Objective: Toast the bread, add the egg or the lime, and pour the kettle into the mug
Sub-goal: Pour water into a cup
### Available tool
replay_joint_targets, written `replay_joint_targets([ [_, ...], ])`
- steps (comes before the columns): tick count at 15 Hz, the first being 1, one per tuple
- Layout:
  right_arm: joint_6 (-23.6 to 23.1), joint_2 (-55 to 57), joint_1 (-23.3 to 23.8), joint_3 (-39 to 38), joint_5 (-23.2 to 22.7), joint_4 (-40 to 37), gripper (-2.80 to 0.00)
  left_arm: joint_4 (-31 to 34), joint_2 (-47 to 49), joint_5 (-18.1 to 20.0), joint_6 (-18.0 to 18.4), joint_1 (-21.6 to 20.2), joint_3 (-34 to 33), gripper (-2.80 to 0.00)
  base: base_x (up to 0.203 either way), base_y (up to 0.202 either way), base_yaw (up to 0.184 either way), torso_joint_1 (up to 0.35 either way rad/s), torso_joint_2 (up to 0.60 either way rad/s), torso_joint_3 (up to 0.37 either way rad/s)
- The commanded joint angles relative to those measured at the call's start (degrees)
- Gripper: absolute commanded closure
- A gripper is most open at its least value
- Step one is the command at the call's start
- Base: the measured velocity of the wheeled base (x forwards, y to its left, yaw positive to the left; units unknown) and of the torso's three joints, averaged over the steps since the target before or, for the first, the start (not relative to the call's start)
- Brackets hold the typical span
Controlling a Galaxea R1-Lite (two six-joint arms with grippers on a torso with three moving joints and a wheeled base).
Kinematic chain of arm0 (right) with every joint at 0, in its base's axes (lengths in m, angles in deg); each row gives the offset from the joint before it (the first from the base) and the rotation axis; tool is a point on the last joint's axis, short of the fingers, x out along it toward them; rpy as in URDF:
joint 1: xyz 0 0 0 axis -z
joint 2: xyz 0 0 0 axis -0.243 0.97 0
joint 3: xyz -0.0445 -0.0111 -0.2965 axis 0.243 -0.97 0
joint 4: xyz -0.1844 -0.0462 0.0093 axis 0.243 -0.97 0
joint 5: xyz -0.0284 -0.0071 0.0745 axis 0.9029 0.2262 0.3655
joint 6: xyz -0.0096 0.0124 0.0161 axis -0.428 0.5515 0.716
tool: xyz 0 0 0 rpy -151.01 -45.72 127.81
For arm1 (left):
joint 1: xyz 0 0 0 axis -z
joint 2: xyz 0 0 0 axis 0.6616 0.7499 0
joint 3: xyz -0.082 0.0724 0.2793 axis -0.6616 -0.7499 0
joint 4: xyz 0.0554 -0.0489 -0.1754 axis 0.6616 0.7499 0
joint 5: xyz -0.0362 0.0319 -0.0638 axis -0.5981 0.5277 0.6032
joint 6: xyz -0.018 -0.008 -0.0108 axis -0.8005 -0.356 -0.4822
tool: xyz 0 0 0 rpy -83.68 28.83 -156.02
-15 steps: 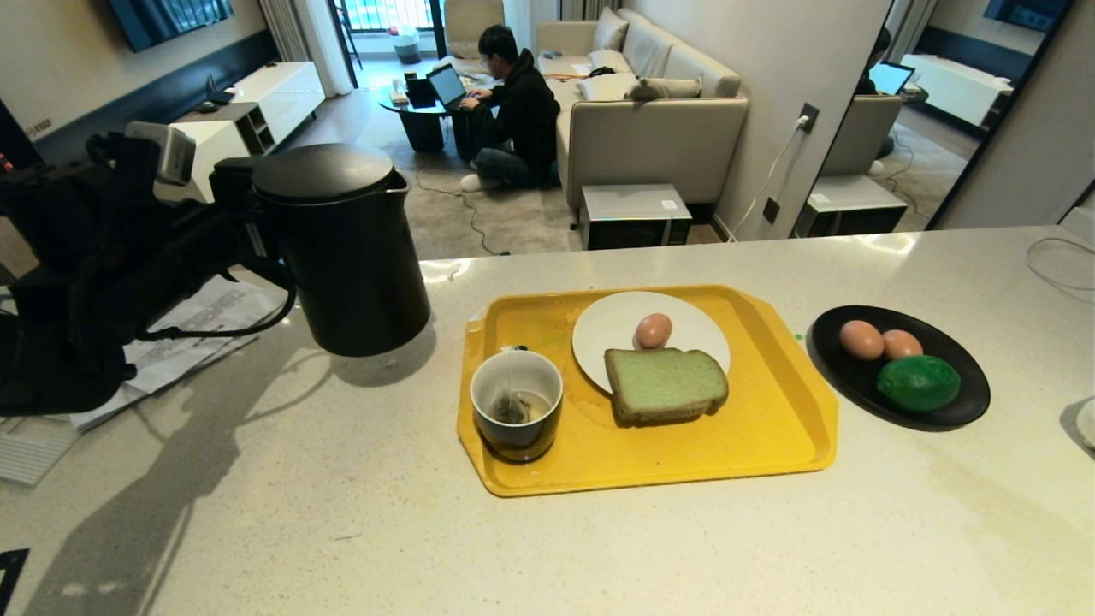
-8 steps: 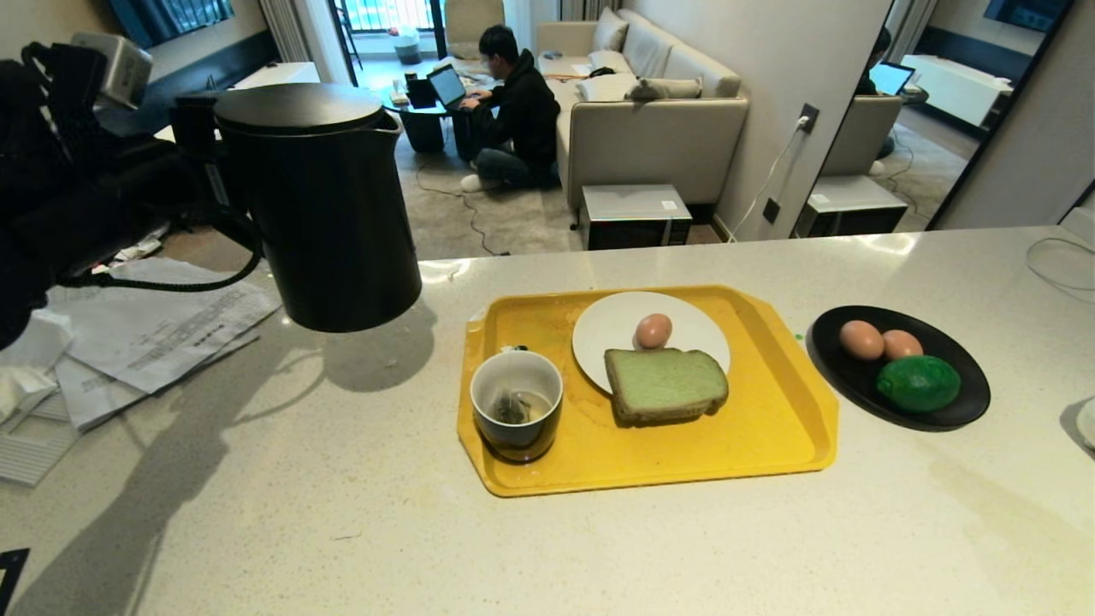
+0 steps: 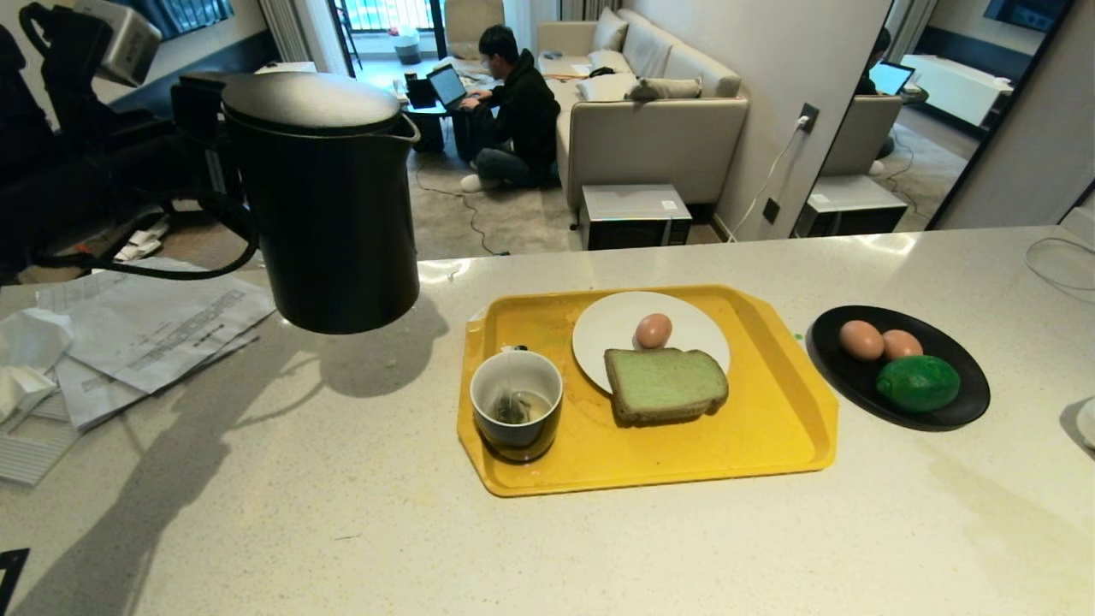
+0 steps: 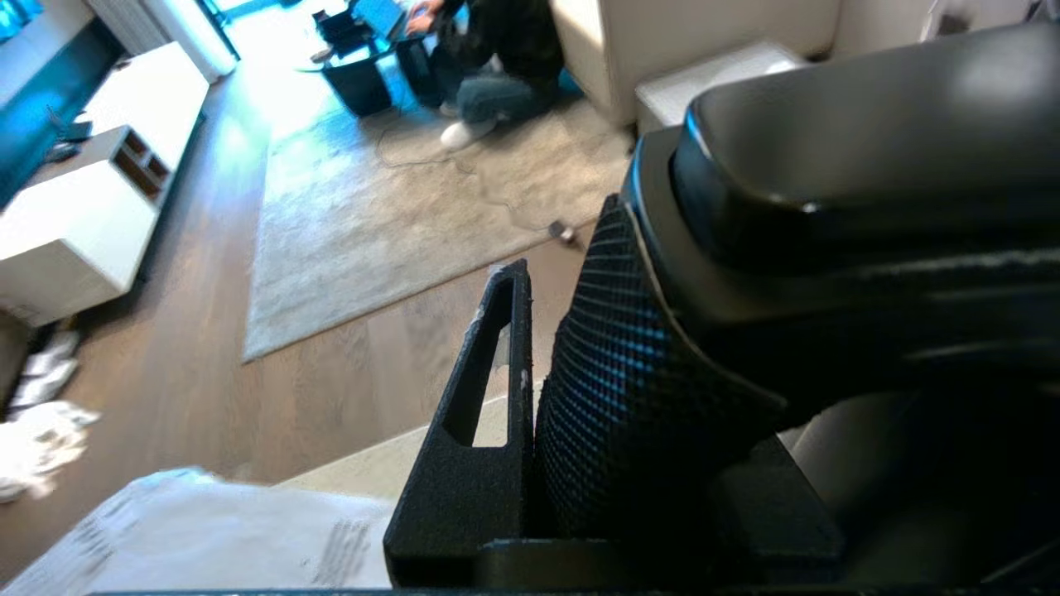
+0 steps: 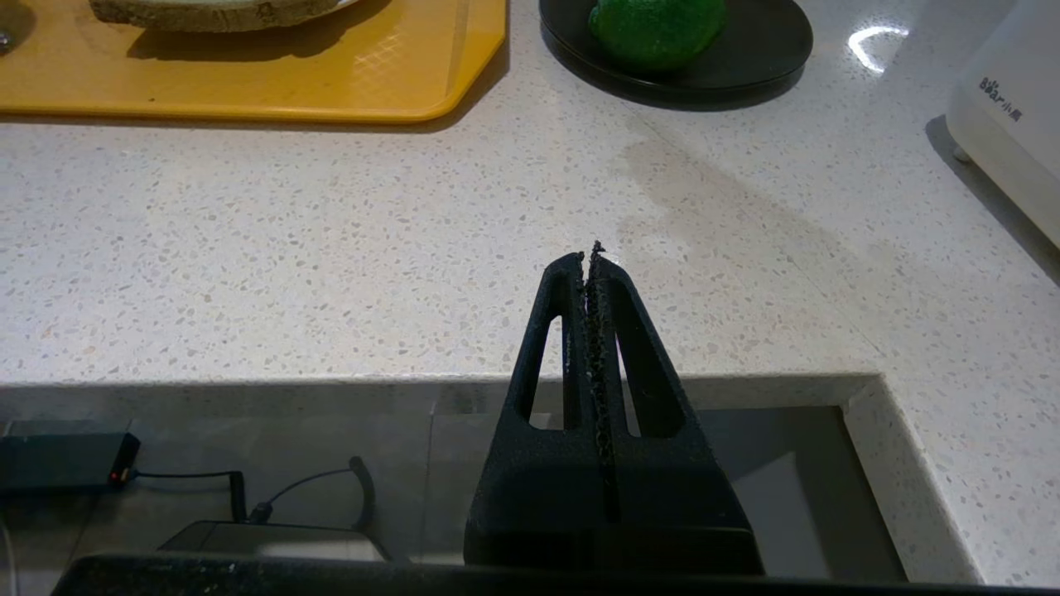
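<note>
Left gripper (image 4: 530, 430) clamped narrow on the loop handle of the kettle (image 3: 329, 201), one finger pressed flat along the textured grip, the other hidden behind it. Holds the kettle clear of the counter (image 3: 547, 547), upright, lid on, spout turned toward the yellow tray (image 3: 770, 445), well to the left of it.

Looks like the pouring step, in the carry. On the tray: the mug (image 3: 516, 415) at the near left corner, a tea bag inside; the bread (image 3: 665, 383) and one egg (image 3: 653, 330) on the white plate (image 3: 607, 329). Off the tray, on the black dish (image 3: 967, 406): two more eggs and the lime (image 3: 917, 382).

Next calls for bringing the spout over the mug's rim, then tipping slowly.

Right gripper (image 5: 590, 261) pressed shut, empty, parked high above the counter's near edge.
</note>
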Motion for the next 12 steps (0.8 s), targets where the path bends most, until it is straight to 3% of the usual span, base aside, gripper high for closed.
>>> replay_joint_targets([
  [1, 0.0, 0.0, 0.0, -0.1, 0.0, 0.0, 0.0, 3.2, -0.5, -0.1, 2.8, 0.2, 0.2, 0.0, 0.0, 0.0, 0.0, 0.0, 0.0, 0.0],
  [7, -0.1, 0.0, 0.0, -0.1, 0.0, 0.0, 0.0, 8.3, -0.5, -0.7, 6.4, 4.2, 0.8, 0.0, 0.0, 0.0, 0.0, 0.0, 0.0, 0.0],
  [12, 0.0, 0.0, 0.0, -0.1, 0.0, 0.0, 0.0, 15.7, -1.6, -3.2, 14.7, 4.6, 4.6, 0.0, 0.0, 0.0, 0.0, 0.0, 0.0, 0.0],
])
